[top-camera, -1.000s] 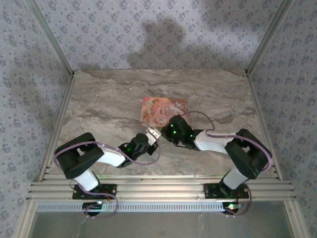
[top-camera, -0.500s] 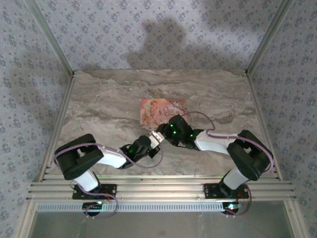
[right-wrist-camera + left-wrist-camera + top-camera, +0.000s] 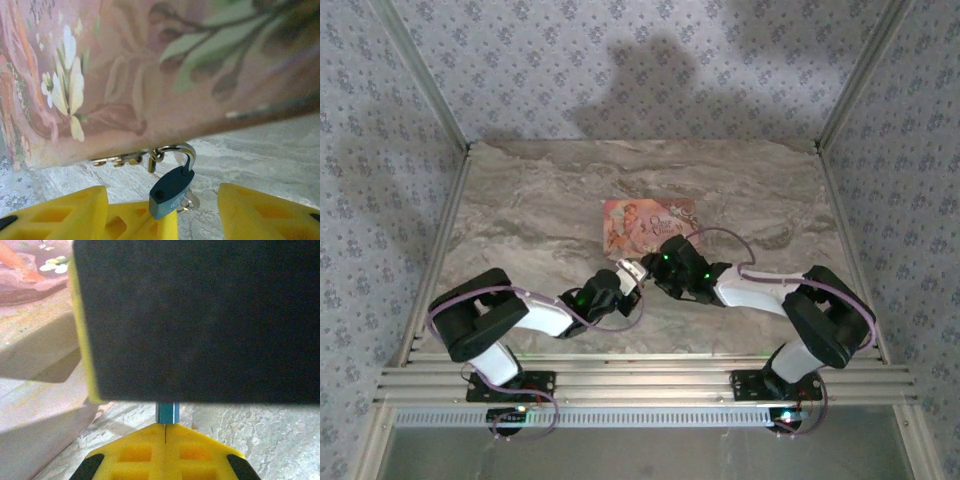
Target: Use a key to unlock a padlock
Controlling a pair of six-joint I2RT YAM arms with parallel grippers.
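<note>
From above: left gripper point(image 3: 631, 273) and right gripper point(image 3: 646, 267) tip to tip, just beside the pink box point(image 3: 650, 222).

Left wrist: fingers point(image 3: 135, 455) pressed together on the padlock point(image 3: 167, 412), teal body upright at their tips.

Right wrist: jaws wide apart. Hangs between them from the clasp point(image 3: 120, 161), shackle up-right, long axis tilted down-left.

Teal padlock point(image 3: 169, 192), pink floral box point(image 3: 150, 75), grey marbled table point(image 3: 530, 210), blue-flowered walls point(image 3: 620, 60).
</note>
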